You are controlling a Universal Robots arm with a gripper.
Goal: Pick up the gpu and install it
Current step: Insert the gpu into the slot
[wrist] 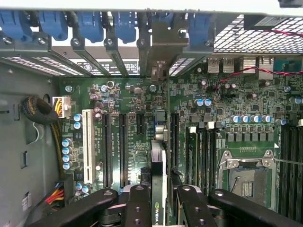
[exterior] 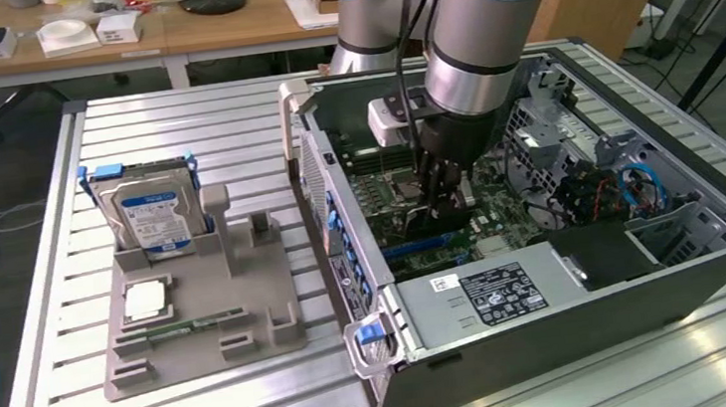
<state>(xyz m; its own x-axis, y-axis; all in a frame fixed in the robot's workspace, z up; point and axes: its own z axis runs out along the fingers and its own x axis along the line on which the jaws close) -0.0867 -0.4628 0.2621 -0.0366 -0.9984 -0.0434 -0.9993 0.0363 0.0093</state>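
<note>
My gripper [exterior: 441,199] reaches down into the open computer case [exterior: 613,314], over the motherboard [exterior: 380,194]. It is shut on the gpu [exterior: 427,225], a thin dark card held on edge. In the wrist view the gpu [wrist: 157,165] runs edge-on between the two black fingers [wrist: 137,208], with a green logo on its top edge. Its pale metal bracket [wrist: 161,45] stands at the rear slot openings of the case. The card hangs above the slots [wrist: 122,146] in the middle of the motherboard [wrist: 236,94]; I cannot tell whether it touches a slot.
On the exterior view's left a grey holder [exterior: 197,344] carries a silver hard drive [exterior: 151,216], a processor chip [exterior: 144,301] and a green memory stick [exterior: 195,325]. Inside the case sit a power supply [exterior: 492,296], cables [exterior: 628,188] and the processor socket [wrist: 246,177].
</note>
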